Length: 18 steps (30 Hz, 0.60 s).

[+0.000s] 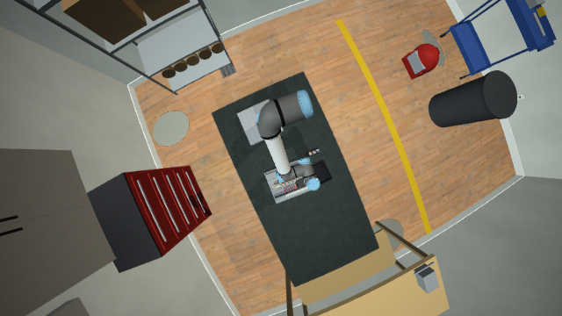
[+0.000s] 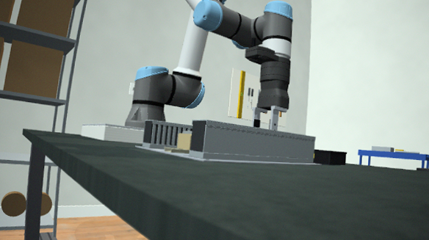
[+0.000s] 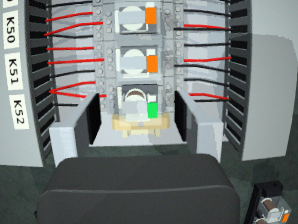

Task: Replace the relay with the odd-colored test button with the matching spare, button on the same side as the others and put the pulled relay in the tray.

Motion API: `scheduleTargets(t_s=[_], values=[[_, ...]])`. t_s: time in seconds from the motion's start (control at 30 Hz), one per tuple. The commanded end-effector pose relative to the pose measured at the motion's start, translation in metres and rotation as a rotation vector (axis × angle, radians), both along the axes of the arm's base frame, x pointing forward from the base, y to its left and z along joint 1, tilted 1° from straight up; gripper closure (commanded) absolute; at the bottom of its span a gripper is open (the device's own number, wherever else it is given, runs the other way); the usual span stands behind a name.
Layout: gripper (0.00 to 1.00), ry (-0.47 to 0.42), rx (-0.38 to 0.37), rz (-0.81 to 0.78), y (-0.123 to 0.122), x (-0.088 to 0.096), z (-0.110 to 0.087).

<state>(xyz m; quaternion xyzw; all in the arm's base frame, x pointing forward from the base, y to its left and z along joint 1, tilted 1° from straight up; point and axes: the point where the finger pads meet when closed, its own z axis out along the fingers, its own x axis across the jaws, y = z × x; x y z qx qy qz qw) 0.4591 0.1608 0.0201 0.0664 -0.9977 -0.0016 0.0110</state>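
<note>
In the wrist view a row of relays runs up the panel. Two have orange buttons (image 3: 152, 62) (image 3: 152, 15). The nearest relay (image 3: 136, 99), beside label K52, has a green button (image 3: 152, 110). My gripper (image 3: 137, 107) (image 2: 266, 123) is open, with one finger on each side of the green-button relay and a gap showing on both sides. In the side view the fingertips reach the top of the grey wire duct (image 2: 251, 142), which hides the relays. Two spare relays (image 1: 313, 152) stand on the table, one with an orange button (image 3: 285, 216). The black tray (image 1: 323, 172) (image 2: 329, 157) sits beside the panel.
Red and black wires and slotted grey ducts (image 3: 236, 43) flank the relay row on both sides. The panel (image 1: 287, 190) lies on the dark table (image 1: 316, 237) near the arm's base plate (image 1: 248, 125). A red tool cabinet (image 1: 164, 206) stands left of the table.
</note>
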Motion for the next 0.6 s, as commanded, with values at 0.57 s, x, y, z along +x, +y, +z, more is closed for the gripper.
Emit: scheduleTargets(t_s=[0.57], values=[[0.00,0.001,0.000,-0.001,0.0000,-0.0003,-0.0074]])
